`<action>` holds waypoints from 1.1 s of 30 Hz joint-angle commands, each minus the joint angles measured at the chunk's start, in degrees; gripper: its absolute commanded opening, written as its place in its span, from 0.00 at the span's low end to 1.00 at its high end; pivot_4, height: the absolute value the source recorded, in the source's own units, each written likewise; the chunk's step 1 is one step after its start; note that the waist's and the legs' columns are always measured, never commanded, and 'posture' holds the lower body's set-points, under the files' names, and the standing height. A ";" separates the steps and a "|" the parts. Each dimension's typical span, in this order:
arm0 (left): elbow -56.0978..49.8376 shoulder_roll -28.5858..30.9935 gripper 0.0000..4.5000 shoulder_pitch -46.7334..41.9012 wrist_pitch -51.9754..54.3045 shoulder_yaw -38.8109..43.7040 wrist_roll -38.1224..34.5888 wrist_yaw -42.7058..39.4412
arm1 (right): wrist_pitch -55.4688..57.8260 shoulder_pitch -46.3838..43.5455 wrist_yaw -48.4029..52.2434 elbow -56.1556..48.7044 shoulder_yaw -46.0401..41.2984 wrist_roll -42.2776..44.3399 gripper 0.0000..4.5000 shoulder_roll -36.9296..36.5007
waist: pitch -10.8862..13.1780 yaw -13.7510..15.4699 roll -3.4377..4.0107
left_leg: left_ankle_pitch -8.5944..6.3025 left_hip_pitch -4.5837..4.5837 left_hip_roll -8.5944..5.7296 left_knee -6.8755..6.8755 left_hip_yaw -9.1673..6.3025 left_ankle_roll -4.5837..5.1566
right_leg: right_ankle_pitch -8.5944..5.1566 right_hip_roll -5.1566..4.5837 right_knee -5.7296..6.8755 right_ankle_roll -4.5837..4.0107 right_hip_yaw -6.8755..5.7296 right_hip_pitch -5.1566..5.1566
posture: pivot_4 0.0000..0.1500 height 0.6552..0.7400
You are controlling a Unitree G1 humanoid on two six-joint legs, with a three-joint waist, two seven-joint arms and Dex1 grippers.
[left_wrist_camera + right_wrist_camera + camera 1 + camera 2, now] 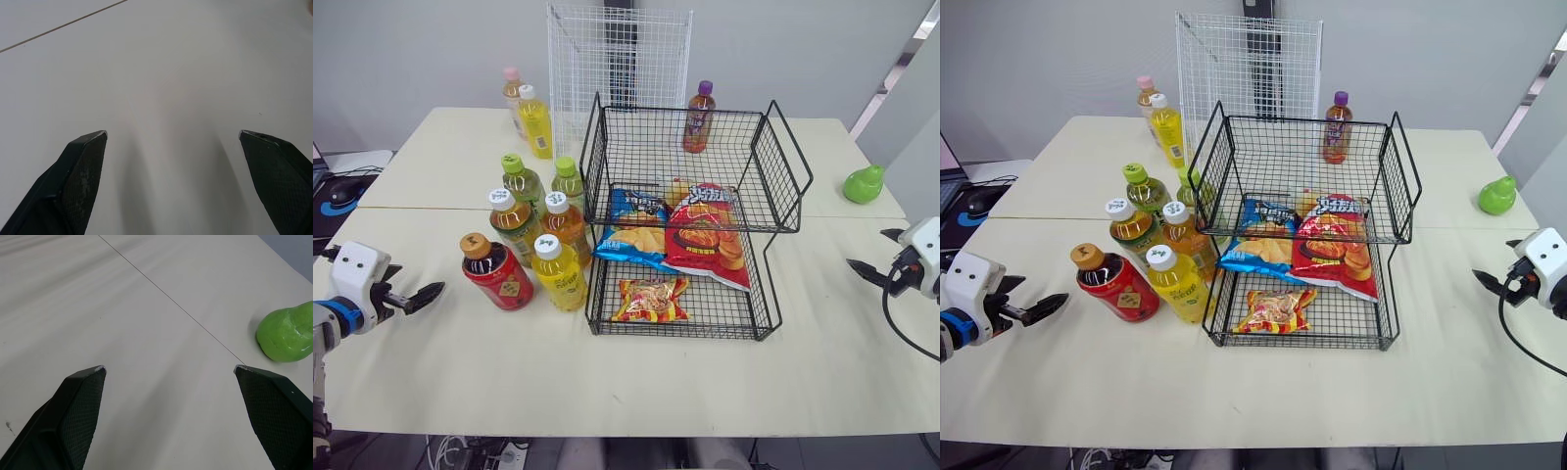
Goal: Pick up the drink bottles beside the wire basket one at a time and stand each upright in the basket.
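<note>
The left gripper (171, 132) is held out low at the robot's left side, pointing inward toward the middle; its two black fingers (80, 169) are spread wide and empty. The right gripper (168, 367) mirrors it at the right side, aimed inward; its fingers (276, 404) are likewise wide apart and empty.
</note>
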 commanded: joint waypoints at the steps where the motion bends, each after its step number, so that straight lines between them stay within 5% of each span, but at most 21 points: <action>1: 0.15 2.08 1.00 -0.84 -0.70 0.73 0.07 -0.44 | -0.55 0.11 -0.08 -1.71 -2.20 1.09 1.00 -1.33 | 0.00 0.00 0.00 | 0.00 0.00 0.00 0.00 0.00 0.00 | 0.00 0.00 0.00 0.00 0.00 0.00 | 1.00 0.95; 33: 1.24 2.21 1.00 -2.20 -2.58 5.41 -5.74 -4.63 | 2.47 2.40 -1.28 -5.65 -5.22 3.35 1.00 -1.04 | 0.00 0.01 0.00 | 0.00 0.00 0.00 0.01 -0.01 0.00 | 0.00 0.01 0.01 0.00 -0.01 0.00 | 1.00 0.95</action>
